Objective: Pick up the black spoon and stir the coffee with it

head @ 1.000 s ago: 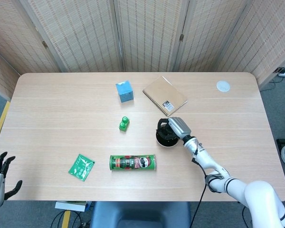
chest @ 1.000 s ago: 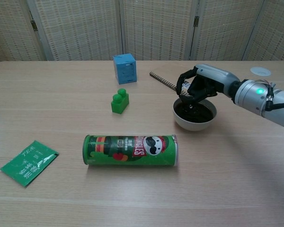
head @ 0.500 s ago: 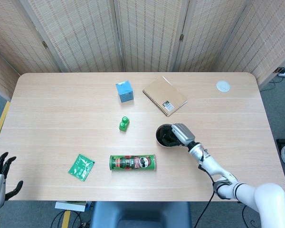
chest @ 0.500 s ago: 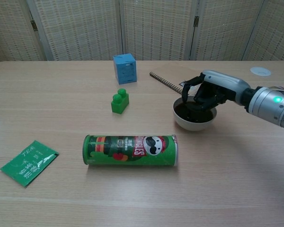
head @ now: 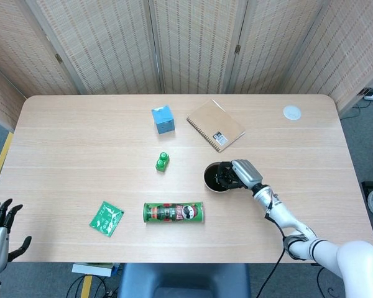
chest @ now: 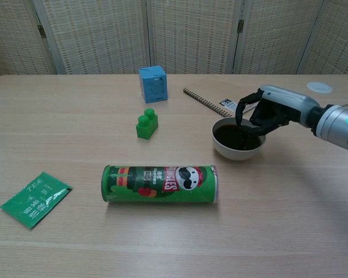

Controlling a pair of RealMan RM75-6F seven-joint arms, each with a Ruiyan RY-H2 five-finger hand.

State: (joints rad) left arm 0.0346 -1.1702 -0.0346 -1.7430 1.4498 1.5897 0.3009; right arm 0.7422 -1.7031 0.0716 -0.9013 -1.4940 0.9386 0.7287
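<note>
hand [chest: 265, 112] over coffee bowl [chest: 238, 141] rim, notebook [head: 216, 125] near

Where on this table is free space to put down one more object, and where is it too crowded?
Bare wood lies left of the blue cube and green brick, above the tea sachet; also right of the bowl, below the white disc. It is crowded where the right hand works over the bowl, beside the notebook and the chips can.
</note>
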